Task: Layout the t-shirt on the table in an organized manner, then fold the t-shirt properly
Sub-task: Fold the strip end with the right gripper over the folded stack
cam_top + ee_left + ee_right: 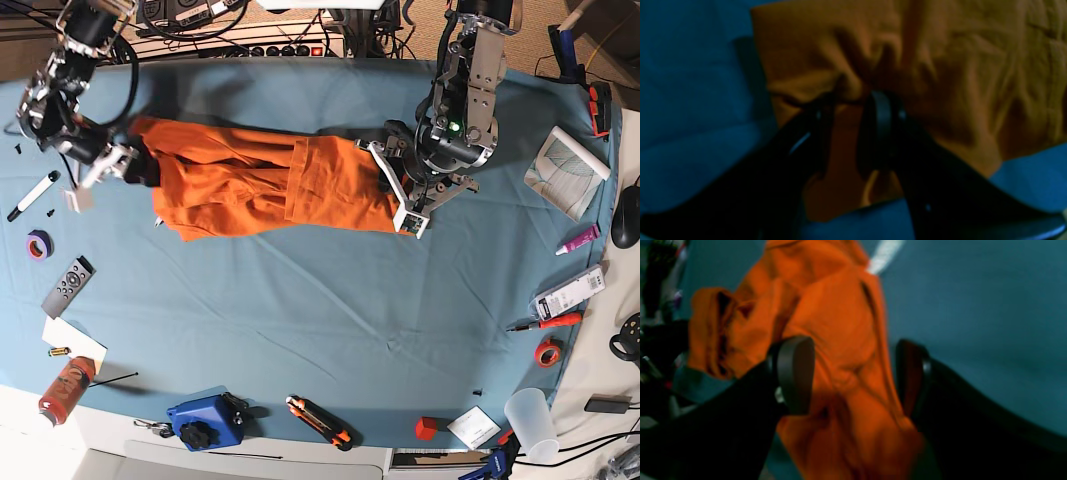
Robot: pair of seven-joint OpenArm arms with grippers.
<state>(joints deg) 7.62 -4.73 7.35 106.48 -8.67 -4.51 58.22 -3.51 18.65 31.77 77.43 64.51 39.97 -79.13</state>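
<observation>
Your left end effector pinches the t-shirt to anchor it while it's stretched across the surface, and your right end effector gapes wide over the other end.

Left arm reaches in from the far edge, wrist bent down, and its left gripper has the jaws drawn close together, pinching a bunched fold of the t-shirt between the dark fingers. The grip is tight and raised (the wrist view is dim and soft, but the cloth is clearly clamped).

Over on the other side, the right arm comes in from the far corner, elbow high, forearm angled down. The right gripper stands wide apart, pads spread with orange cloth between them, not clamped.
</observation>
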